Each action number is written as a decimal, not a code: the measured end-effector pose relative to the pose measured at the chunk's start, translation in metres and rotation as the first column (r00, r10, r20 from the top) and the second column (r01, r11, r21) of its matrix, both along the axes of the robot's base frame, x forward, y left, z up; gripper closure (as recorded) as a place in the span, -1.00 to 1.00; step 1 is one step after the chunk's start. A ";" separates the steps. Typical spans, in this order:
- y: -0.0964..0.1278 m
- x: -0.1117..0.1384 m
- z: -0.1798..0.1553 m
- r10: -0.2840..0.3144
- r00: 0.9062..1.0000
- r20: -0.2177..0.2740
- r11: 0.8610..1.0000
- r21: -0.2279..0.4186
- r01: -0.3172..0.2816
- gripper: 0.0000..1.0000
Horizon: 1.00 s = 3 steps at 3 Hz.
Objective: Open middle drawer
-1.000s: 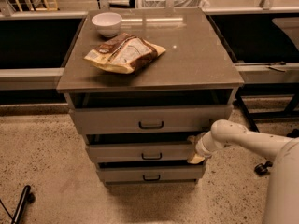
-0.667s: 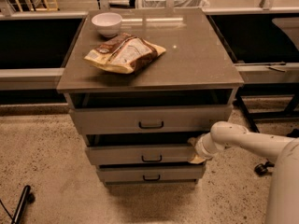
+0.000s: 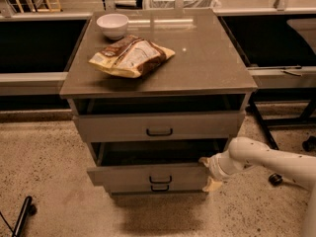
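middle drawer further out; hand at corner

It looked like a test lab: a speckled hard floor, dark benches on metal frames, a lone grey cabinet. The gripper was at the right end of the middle drawer.

Counting three drawers, middle drawer included, one bowl, one snack bag, one end effector lower right.
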<state>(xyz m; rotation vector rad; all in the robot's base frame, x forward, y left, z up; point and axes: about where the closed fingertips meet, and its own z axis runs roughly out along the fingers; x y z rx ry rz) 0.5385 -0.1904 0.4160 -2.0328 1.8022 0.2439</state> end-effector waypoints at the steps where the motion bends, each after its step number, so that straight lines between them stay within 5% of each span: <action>1: 0.000 -0.001 0.006 0.002 1.000 -0.001 1.000 0.000 -0.002 -0.38; 2: 0.000 -0.001 0.009 0.002 1.000 -0.001 1.000 0.000 -0.002 -0.34; 3: 0.003 -0.043 0.022 0.078 0.996 -0.040 0.996 -0.030 -0.079 -0.24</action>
